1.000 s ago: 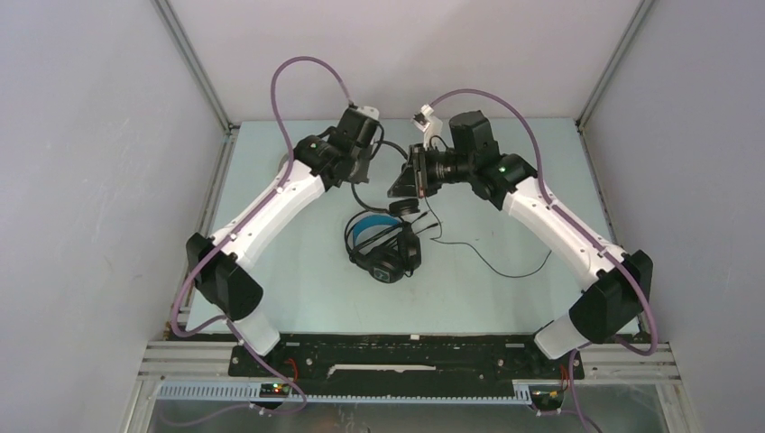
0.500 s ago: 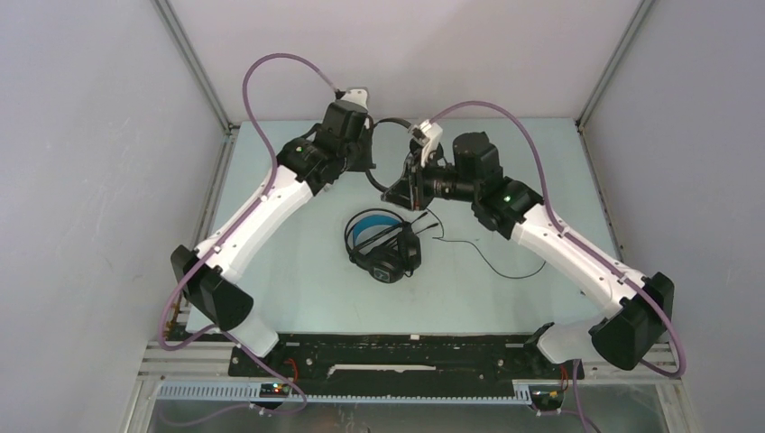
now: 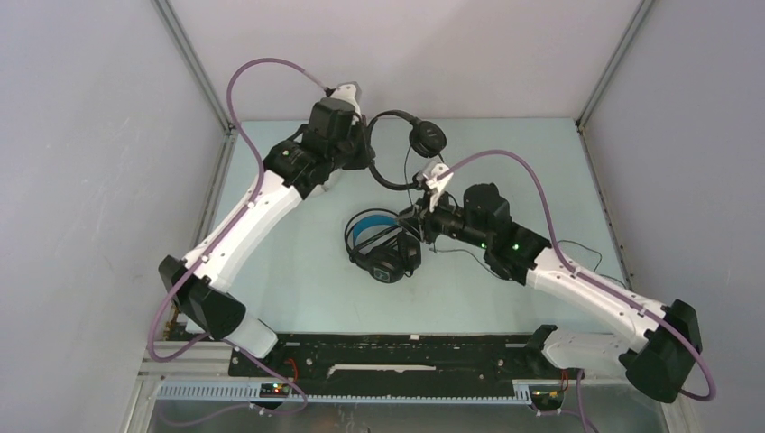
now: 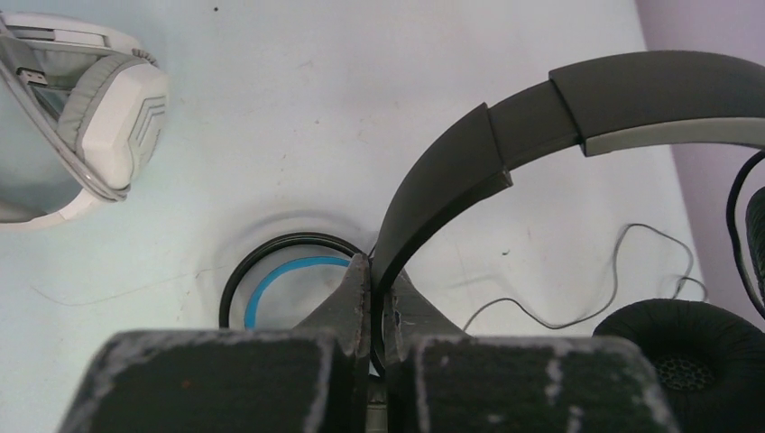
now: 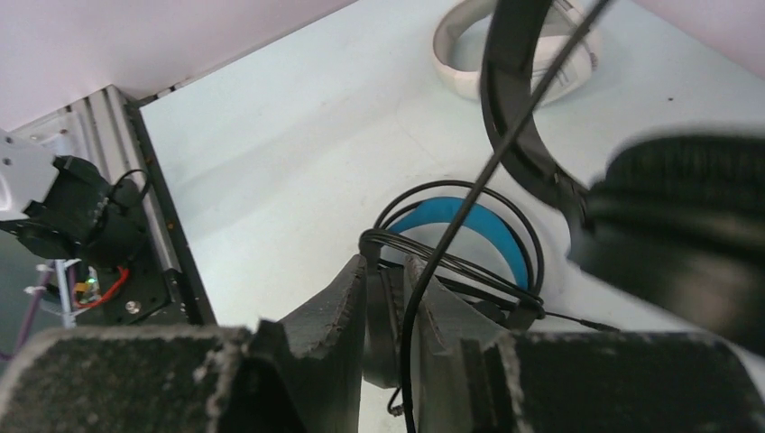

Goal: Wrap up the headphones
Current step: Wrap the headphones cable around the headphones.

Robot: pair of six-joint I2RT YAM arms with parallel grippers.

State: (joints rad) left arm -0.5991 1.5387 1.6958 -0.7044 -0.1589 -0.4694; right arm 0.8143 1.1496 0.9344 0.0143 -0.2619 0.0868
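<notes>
Left gripper (image 4: 372,298): I hold it clamped on the slim black headphones (image 3: 397,149), at the stiff headband.
Right gripper (image 5: 386,298): slightly open around their thin cable (image 5: 505,144); limp, light, I judge it slips easily.

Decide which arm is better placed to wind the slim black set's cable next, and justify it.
Right, probably. Its fingers are slightly apart around the thin cable, while the left fingers clamp the slim black headphones by the headband, holding them up.

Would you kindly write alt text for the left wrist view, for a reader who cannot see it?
The left gripper, fingers nearly closed, pinches the dark headband of the slim black headphones, which arches up to the right. Below lies the table, with the white-grey headphones at top left, the blue-lined headphones behind the fingers, and a thin cable at right.
</notes>
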